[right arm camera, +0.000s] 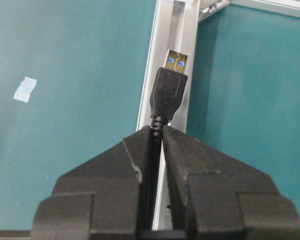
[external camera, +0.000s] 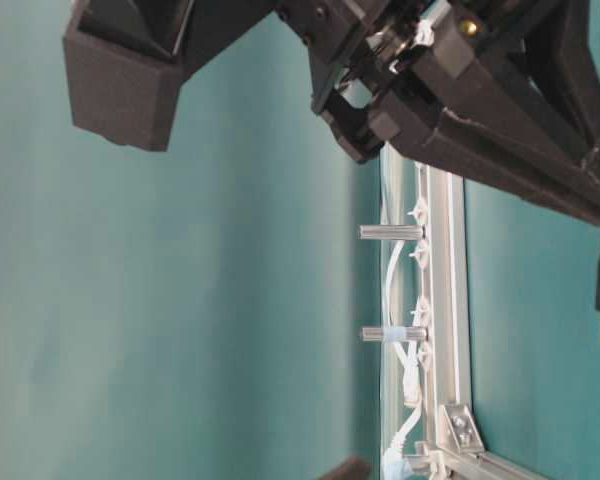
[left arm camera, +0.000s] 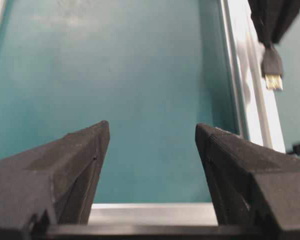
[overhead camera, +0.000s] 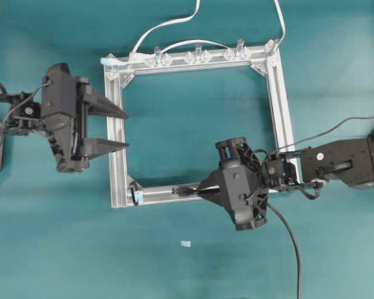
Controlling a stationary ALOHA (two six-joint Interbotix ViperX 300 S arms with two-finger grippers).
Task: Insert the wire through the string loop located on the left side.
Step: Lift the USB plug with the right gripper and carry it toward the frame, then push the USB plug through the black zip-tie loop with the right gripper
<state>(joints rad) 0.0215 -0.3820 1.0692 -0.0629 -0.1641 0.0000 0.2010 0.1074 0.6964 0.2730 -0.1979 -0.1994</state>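
Observation:
The wire's black plug [overhead camera: 184, 191] with its silvery tip lies over the bottom rail of the silver frame [overhead camera: 116, 168], tip pointing left. My right gripper [overhead camera: 201, 190] is shut on the wire just behind the plug [right arm camera: 168, 92]. The string loop [overhead camera: 135, 195], tiny and dark with a pale blue bit, sits at the frame's lower-left corner, a short gap left of the plug tip. My left gripper [overhead camera: 127, 130] stands open over the frame's left rail, nothing between its fingers [left arm camera: 85, 165]. In the left wrist view the plug [left arm camera: 272, 67] hangs at the upper right.
A white cable [overhead camera: 168, 25] runs along the frame's top rail among clear clips and small upright posts [external camera: 390, 232]. The black cable [overhead camera: 293, 249] trails down toward the front edge. A small white scrap [overhead camera: 186, 243] lies on the teal surface below the frame.

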